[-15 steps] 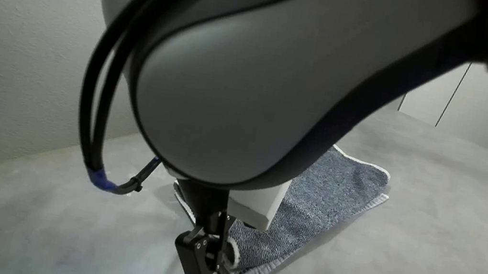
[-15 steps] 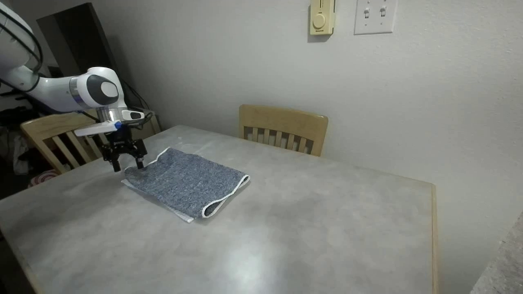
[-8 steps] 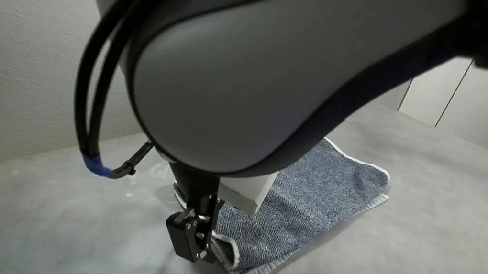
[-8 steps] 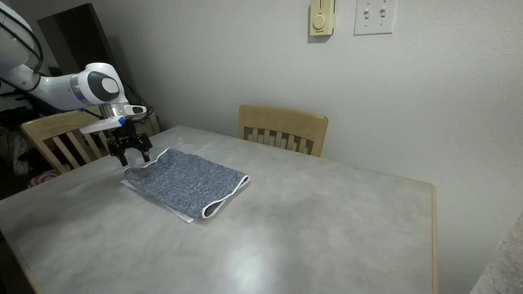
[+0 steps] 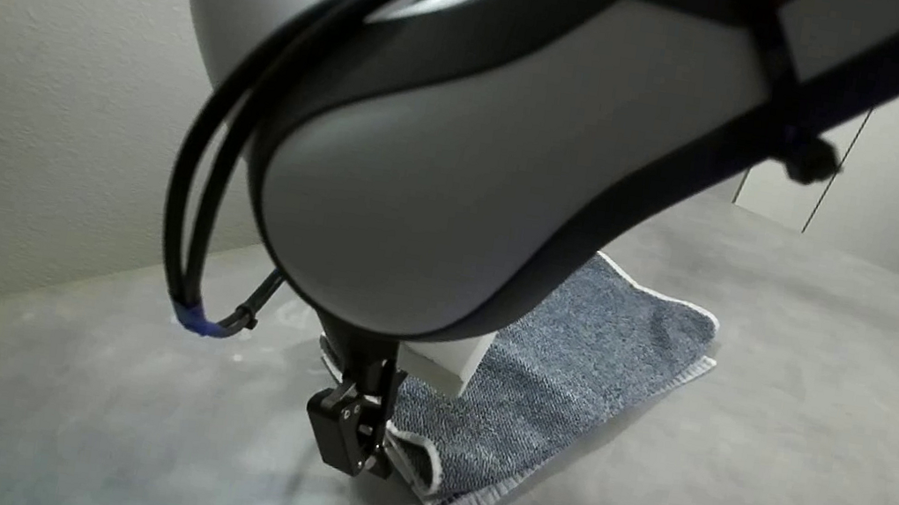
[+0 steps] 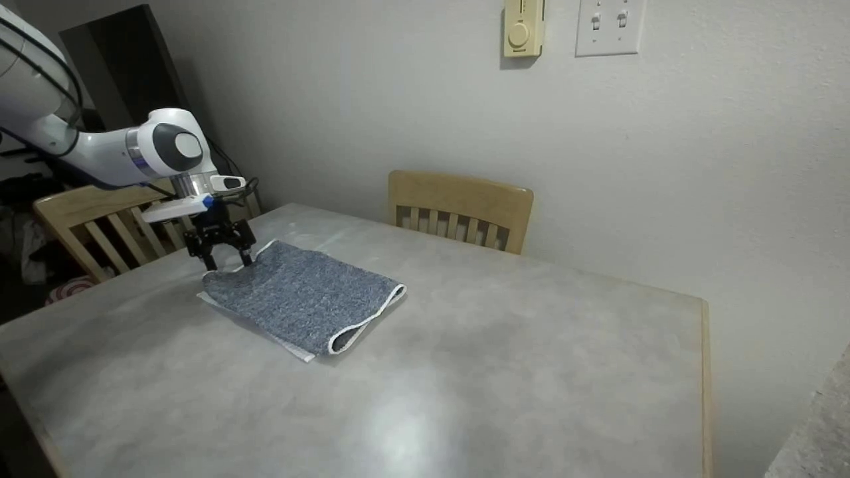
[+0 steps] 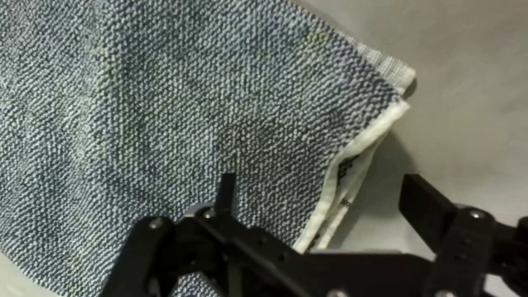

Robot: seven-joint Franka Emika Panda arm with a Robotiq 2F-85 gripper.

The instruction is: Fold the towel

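Right between the fingers (image 7: 429, 210) runs the edge of the towel (image 7: 198, 103), going by the wrist view: one finger is over the blue-grey cloth, the other's out past the white edging, over the grey table (image 7: 474, 136). So the gripper (image 6: 228, 264) is spread pretty wide and hasn't got hold of anything that I can see. Whether either tip actually touches the fabric, can't tell from these angles.

Towel's doubled over, btw. Just beside the fingers the top layer's corner is lifted off the one under it, leaving a dark gap, and a corner of the lower layer pokes out past it, pale with fine lines. Most of the cloth stretches away from the fingers, and at the side farthest from them the white edge curls round at both ends.

Up above the fingers is the arm (image 5: 420, 212), which blocks a good chunk of the towel in an exterior view. Behind them, off the table edge, there's a wooden chair (image 6: 80, 204), and a second wooden chair (image 6: 458, 194) sits well apart from them, across the table.
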